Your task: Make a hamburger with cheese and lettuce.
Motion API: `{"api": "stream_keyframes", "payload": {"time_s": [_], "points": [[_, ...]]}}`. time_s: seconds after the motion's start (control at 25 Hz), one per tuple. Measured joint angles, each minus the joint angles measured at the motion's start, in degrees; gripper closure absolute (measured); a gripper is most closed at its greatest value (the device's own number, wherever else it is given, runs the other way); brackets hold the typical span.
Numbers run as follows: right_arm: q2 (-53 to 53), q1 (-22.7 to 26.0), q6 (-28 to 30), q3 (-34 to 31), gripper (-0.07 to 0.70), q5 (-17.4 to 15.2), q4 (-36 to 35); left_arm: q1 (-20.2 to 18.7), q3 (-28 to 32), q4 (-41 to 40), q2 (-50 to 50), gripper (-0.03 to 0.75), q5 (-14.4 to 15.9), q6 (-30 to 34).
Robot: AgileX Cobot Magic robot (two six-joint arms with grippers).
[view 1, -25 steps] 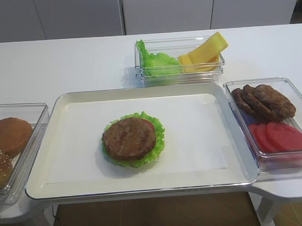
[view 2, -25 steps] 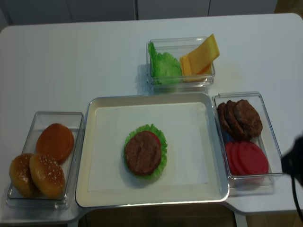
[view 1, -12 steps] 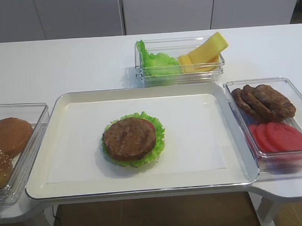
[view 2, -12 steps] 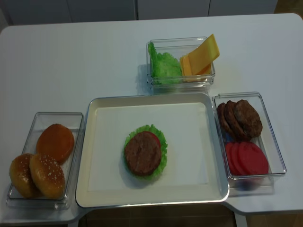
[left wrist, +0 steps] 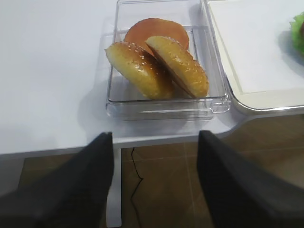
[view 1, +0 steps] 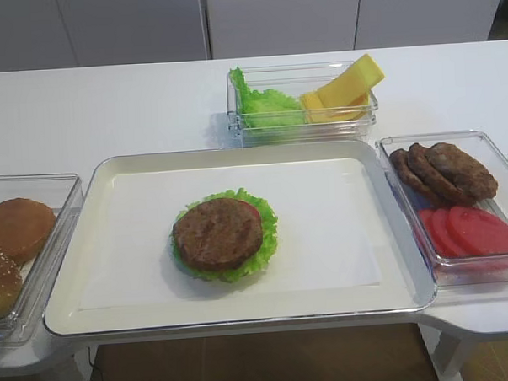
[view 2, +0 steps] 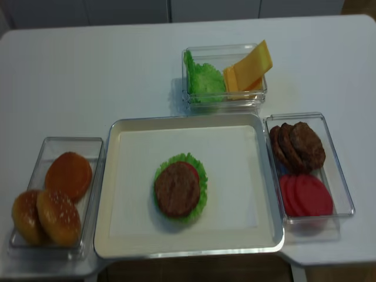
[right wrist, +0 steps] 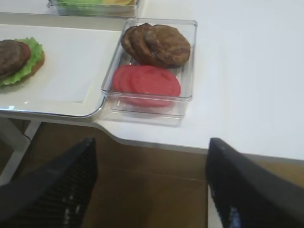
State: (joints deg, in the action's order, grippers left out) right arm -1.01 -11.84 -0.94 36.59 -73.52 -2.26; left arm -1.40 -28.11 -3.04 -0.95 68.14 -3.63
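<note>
The white bench carries a metal tray in the middle, a clear box of buns at its left, a clear box of patties and tomato slices at its right, and a clear box of lettuce and cheese behind it.

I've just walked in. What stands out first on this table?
The hamburger, patty on frilly lettuce, sits alone on the big tray. Behind it, yellow cheese juts from a clear box; red tomato slices glow in the box on the right.
</note>
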Motion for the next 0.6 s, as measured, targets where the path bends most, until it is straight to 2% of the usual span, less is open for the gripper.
{"api": "stream_keyframes", "payload": {"time_s": [0.16, 0.44, 0.6], "points": [[-0.1, 0.0, 0.3, -2.6, 0.078, 0.3, 1.2, 0.0, 0.0, 0.0, 0.0, 0.301, 0.0, 0.0], [-0.1, 0.0, 0.4, -8.7, 0.078, 6.4, 1.3, 0.0, 0.0, 0.0, 0.0, 0.301, 0.0, 0.0], [-0.1, 0.0, 0.4, -9.7, 0.078, 7.5, 1.2, 0.0, 0.0, 0.0, 0.0, 0.301, 0.0, 0.0]]}}
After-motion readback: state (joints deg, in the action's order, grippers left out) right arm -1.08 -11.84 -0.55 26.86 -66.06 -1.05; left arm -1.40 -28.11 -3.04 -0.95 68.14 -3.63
